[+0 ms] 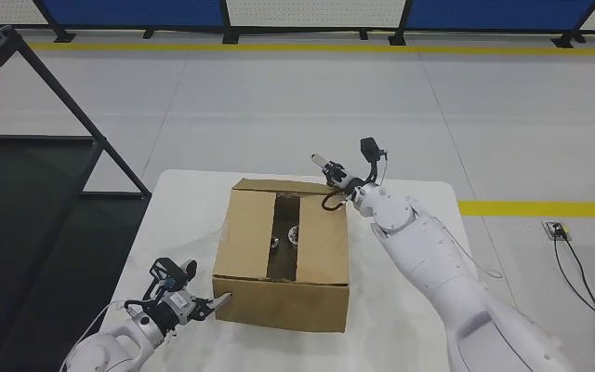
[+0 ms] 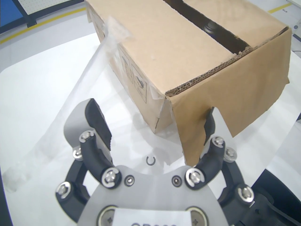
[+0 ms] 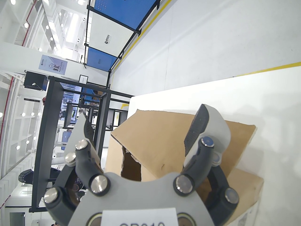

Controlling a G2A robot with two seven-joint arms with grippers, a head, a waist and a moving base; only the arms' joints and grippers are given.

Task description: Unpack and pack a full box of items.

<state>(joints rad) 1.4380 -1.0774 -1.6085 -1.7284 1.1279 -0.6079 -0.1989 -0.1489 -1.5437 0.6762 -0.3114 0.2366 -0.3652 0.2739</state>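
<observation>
Your box [image 1: 246, 246] is plain brown corrugated cardboard, sitting in the middle of the white tabletop [image 1: 186, 214]. Its two long top flaps lie nearly flat, with a dark gap between them. Its corrugated edges are ragged.

From above, you can see small metallic items [image 1: 294, 234] through that gap. The left wrist view shows one dark rounded piece there instead. It also shows an end flap [image 2: 235, 90] folded down over the box's side, with a torn lower edge. A strip of clear tape [image 2: 82, 83] trails from the box's side across the tabletop and past the left fingers [image 2: 97, 121].

Those left fingers are spread wide, low at a corner of the box. One pad is in front of the hanging flap, and you cannot tell whether it touches the flap. A small open ring clip [image 2: 150, 160] lies on the tabletop between them, near their base.

The right fingers [image 3: 196, 128] are also spread and hold nothing. They hang over the opposite corner of the box, with a torn opening in the cardboard just below them.
</observation>
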